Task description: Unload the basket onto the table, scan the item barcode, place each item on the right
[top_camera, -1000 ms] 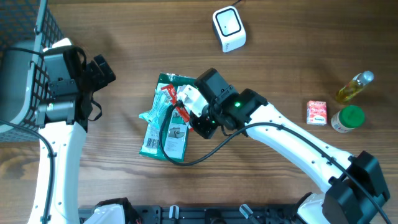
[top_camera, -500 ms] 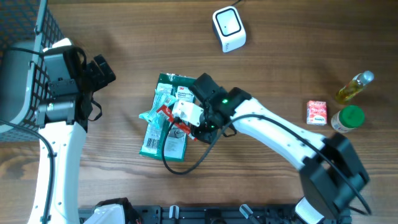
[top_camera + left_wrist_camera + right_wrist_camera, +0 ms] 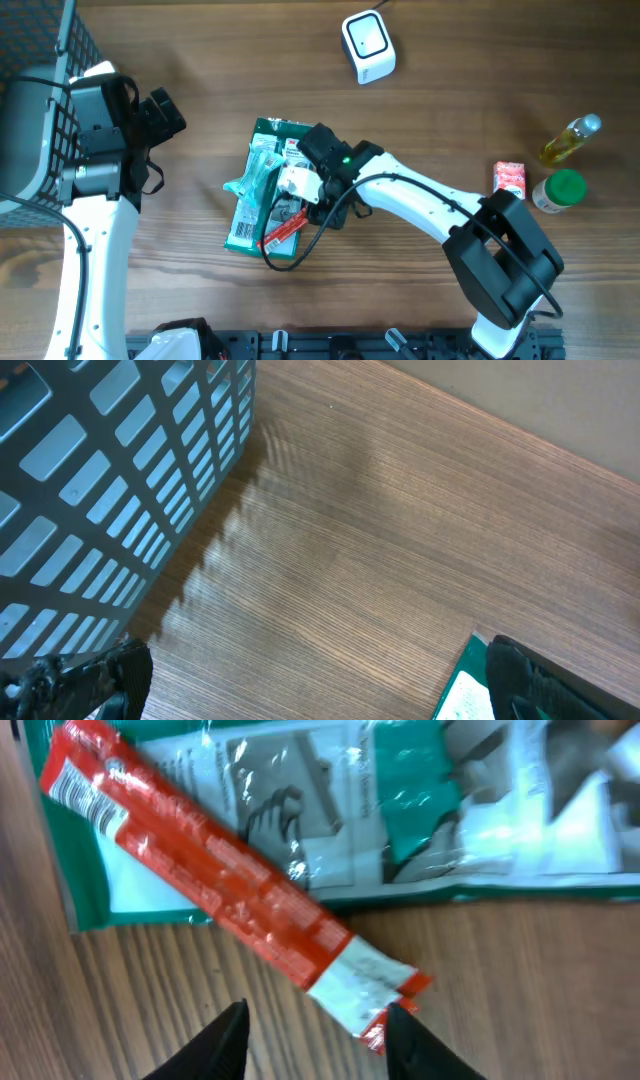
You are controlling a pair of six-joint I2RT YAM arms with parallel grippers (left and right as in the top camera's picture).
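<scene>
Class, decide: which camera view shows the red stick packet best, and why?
The right wrist view. There the red stick packet runs across the frame at full length, lying over the green package and onto the table, with its print visible. The overhead view shows the packet only as a small, thin strip. The left wrist view misses it entirely.

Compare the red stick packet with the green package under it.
The red stick packet is long and narrow; the green package is broad and far larger. The packet is red with a white end; the package is green and white with printed pictures. The packet lies diagonally on top, one end over the table; the package lies flat beneath. Both look glossy.
</scene>
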